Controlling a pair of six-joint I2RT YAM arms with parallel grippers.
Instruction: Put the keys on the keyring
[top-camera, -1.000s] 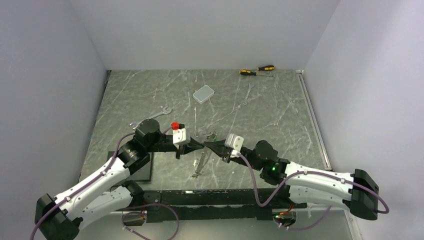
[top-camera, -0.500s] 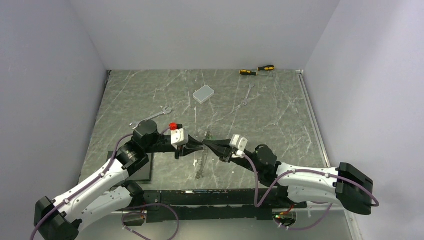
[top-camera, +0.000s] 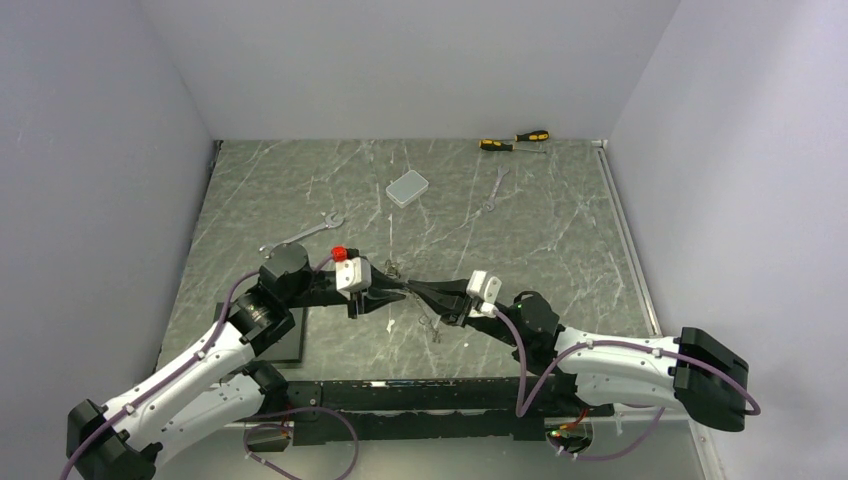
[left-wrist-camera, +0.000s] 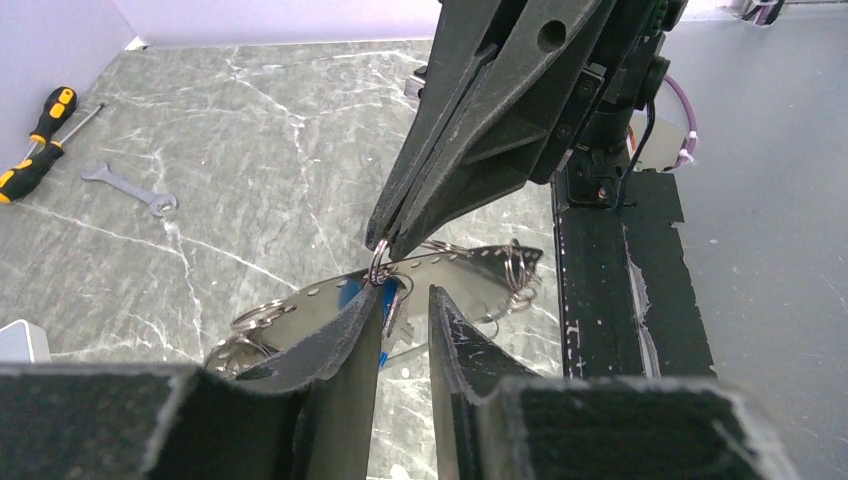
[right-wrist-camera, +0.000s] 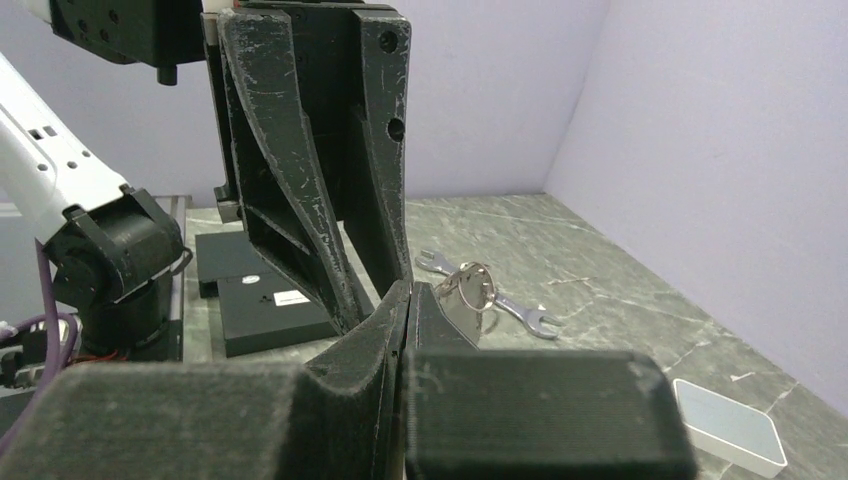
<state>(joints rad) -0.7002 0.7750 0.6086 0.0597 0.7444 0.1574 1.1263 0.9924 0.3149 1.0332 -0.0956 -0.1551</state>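
Top view: left gripper and right gripper tip to tip above the table, keyring dangling beneath.
Left wrist: released, fingers parted around the keyring, blue key alongside.
Right wrist: clenched on the keyring.
Likely to swing or slip from so thin a pinch if jerked.
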